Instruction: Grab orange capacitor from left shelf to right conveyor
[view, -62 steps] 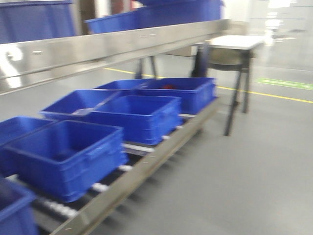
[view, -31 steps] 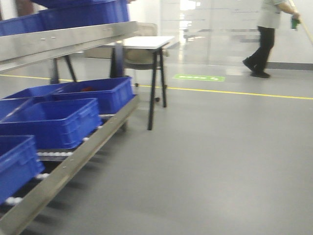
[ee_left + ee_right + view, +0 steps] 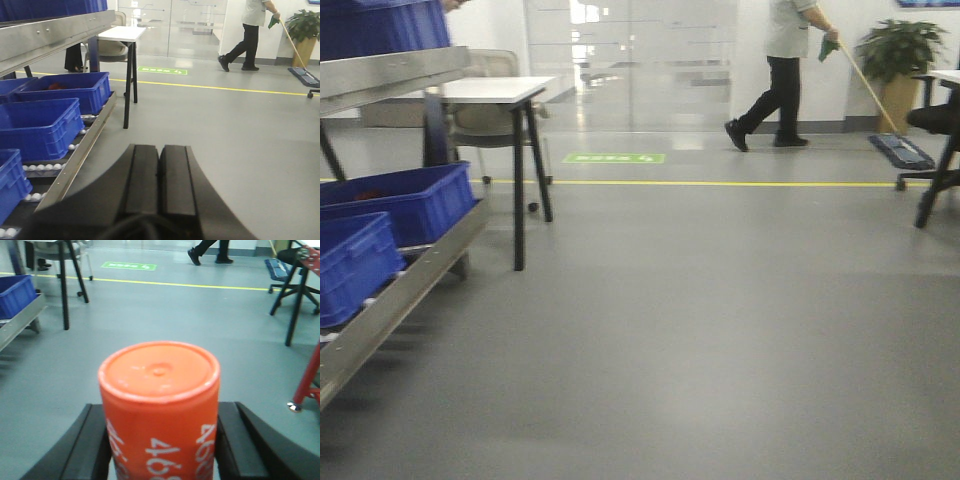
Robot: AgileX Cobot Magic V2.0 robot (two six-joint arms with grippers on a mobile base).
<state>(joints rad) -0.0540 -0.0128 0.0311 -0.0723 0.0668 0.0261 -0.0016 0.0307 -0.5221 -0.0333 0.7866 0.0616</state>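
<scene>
The orange capacitor (image 3: pixel 159 405), with white "4680" numerals on its side, fills the right wrist view. It stands upright between the black fingers (image 3: pixel 92 445) of my right gripper (image 3: pixel 161 412), which is shut on it. My left gripper (image 3: pixel 160 150) is shut with nothing in it, hanging over grey floor beside the left shelf (image 3: pixel 55 32). The shelf's steel rails and blue bins (image 3: pixel 405 200) sit at the left edge of the front view. A red frame leg (image 3: pixel 309 377) of the right conveyor shows at the right edge of the right wrist view. Its belt is out of view.
A white-topped, black-legged table (image 3: pixel 495 90) with a chair behind it stands just past the shelf. A person (image 3: pixel 782 65) with a mop walks across the far floor. At the right are a black office chair (image 3: pixel 932 150) and a potted plant (image 3: pixel 900 45). A yellow floor line (image 3: pixel 720 183) crosses the room.
The front view has swung right. The shelf and bins slid from centre to the left edge. The person, plant and office chair came into view.
</scene>
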